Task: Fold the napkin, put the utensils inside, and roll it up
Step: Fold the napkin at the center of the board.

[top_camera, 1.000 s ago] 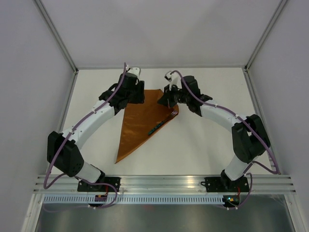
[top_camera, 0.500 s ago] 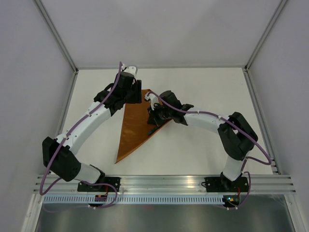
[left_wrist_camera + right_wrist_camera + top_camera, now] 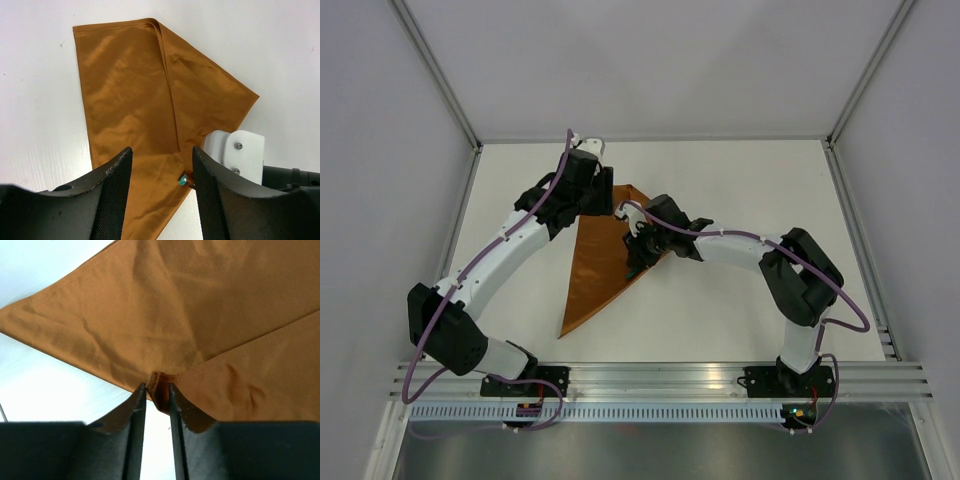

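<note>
The rust-brown napkin (image 3: 595, 272) lies folded in a long triangle on the white table. Its right corner is drawn over toward the middle, and the doubled edge shows in the left wrist view (image 3: 170, 95). My right gripper (image 3: 638, 246) sits low at that folded-over corner. Its jaws stand narrowly open (image 3: 156, 390), and the napkin's corner (image 3: 161, 385) still lies between the fingertips. My left gripper (image 3: 161, 155) hovers open above the napkin's far part (image 3: 586, 200), holding nothing. Of the utensils only a small green tip (image 3: 184, 179) shows at the napkin's edge; the others are hidden under the cloth.
White walls enclose the table (image 3: 740, 190) at the back and on both sides. The aluminium rail (image 3: 660, 380) with both arm bases runs along the near edge. The right arm's white wrist housing (image 3: 240, 152) shows beside the left fingers.
My right gripper has moved down and toward the near end of the napkin, dragging its right corner over the utensils, and its jaws have parted a little. The left arm has shifted slightly left.
</note>
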Robot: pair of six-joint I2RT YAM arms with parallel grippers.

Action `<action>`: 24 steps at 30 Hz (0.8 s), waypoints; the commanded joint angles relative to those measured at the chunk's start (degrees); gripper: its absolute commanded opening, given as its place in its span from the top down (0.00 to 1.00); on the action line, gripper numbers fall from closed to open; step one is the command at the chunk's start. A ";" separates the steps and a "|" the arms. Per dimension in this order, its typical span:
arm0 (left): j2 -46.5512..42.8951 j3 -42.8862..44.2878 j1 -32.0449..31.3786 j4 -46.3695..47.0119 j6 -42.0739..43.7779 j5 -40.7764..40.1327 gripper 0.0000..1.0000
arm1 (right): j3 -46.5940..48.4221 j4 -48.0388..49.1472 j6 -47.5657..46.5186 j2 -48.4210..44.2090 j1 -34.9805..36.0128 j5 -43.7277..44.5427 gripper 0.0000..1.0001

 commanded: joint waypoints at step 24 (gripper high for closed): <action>-25.25 -23.86 12.51 -2.47 -34.18 -7.41 0.31 | -10.87 8.00 -18.67 -18.51 11.20 6.94 0.42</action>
